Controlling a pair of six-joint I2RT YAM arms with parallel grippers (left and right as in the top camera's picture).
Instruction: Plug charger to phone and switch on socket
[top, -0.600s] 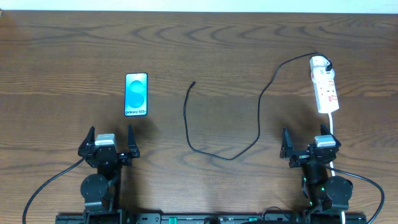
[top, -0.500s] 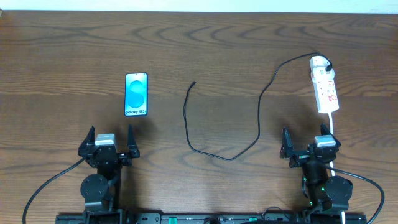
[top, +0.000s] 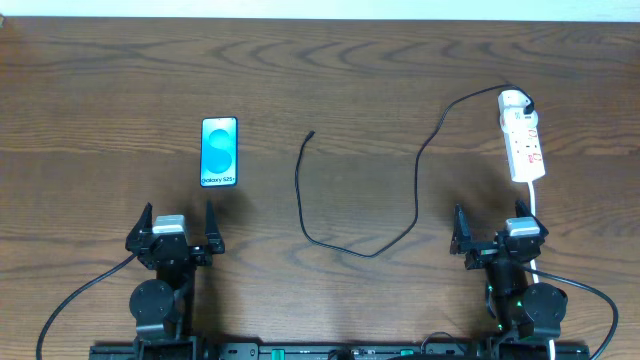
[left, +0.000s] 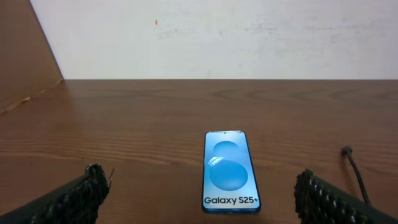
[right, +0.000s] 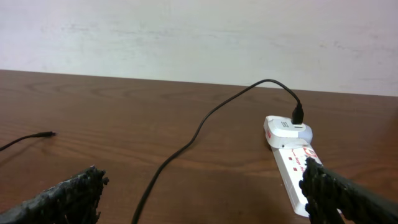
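Across the whole table (top: 400, 60), nothing had shifted when you compared this moment with the overhead views from half a second before: every object and both arms matched the earlier frames exactly, so the task had not started and every step was yet to come. Your left gripper (top: 178, 220) sat at the near edge with its jaws spread wide and nothing between them, and your right gripper (top: 490, 232) was the same, wide and empty, at the near edge on the opposite side. The charger (top: 297, 195) lay slack in a long loop over the middle of the table, untouched, with its far end already seated in the end of the socket (top: 522, 140). That socket rested flat just beyond your right gripper, and you could not tell from these views whether its switch was on. The phone (top: 219, 152) lay face up straight ahead of your left gripper, screen lit, well apart from the socket. The plug tip (top: 311, 133) pointed away from you, near the phone but apart from it. Since no motion had begun, you would likely have needed to pick up that tip first, and its thin, floppy lead looked liable to twist in the grip.
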